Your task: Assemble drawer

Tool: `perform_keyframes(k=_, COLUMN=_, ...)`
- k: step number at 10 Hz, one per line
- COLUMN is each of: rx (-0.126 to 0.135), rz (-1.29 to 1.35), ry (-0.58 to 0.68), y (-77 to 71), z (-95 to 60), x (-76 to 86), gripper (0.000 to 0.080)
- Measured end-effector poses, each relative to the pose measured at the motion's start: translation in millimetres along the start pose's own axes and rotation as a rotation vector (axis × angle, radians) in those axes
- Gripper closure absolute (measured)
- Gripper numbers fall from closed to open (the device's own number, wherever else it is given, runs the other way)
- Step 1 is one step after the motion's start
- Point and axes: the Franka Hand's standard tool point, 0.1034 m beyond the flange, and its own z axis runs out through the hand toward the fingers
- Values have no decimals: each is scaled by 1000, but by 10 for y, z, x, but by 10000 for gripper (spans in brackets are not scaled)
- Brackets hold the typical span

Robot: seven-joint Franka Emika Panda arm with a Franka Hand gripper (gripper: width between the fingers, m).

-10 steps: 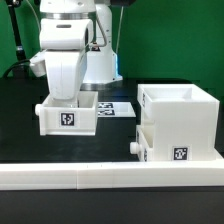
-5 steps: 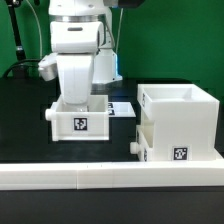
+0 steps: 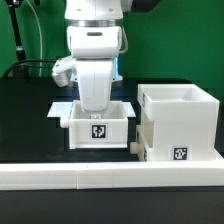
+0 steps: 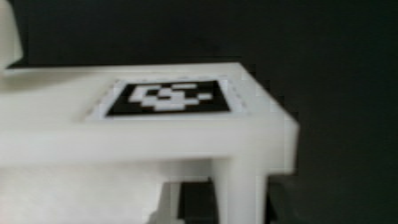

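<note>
My gripper (image 3: 96, 106) reaches down into a shallow white drawer tray (image 3: 98, 131) and is shut on its wall. The tray's tag (image 3: 98, 129) faces the camera, and the tray sits just to the exterior view's left of the tall white housing (image 3: 180, 112). A second tray (image 3: 165, 150) sits low in the housing, its knob (image 3: 133, 147) sticking out towards the held tray. In the wrist view the gripper (image 4: 238, 205) clamps the tray's wall (image 4: 178, 135). I cannot tell whether the held tray rests on the table.
The marker board (image 3: 57, 108) lies flat behind the held tray. The long white border rail (image 3: 100, 178) runs along the front of the black table. Cables hang at the back on the exterior view's left.
My gripper has carried the tray steadily toward the exterior view's right, from the table's left side to right beside the housing. The housing and its inserted tray have not moved.
</note>
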Motion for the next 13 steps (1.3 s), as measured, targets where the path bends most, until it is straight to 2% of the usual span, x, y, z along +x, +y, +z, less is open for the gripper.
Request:
perform_keyframes(k=2, rx=-5, rz=-7, ry=0, y=5, z=-2, x=38, gripper=760)
perform_keyframes(k=3, rx=-23, rz=-22, ry=4, y=37, z=-13, x=137, gripper=760)
perform_keyframes(k=5, rx=-16, rz=-44, ry=9, y=47, z=-23, x=271, gripper=760)
perform_keyframes(k=13, rx=-8, rz=-36, ry=13, y=15, z=33, x=343, gripper=760)
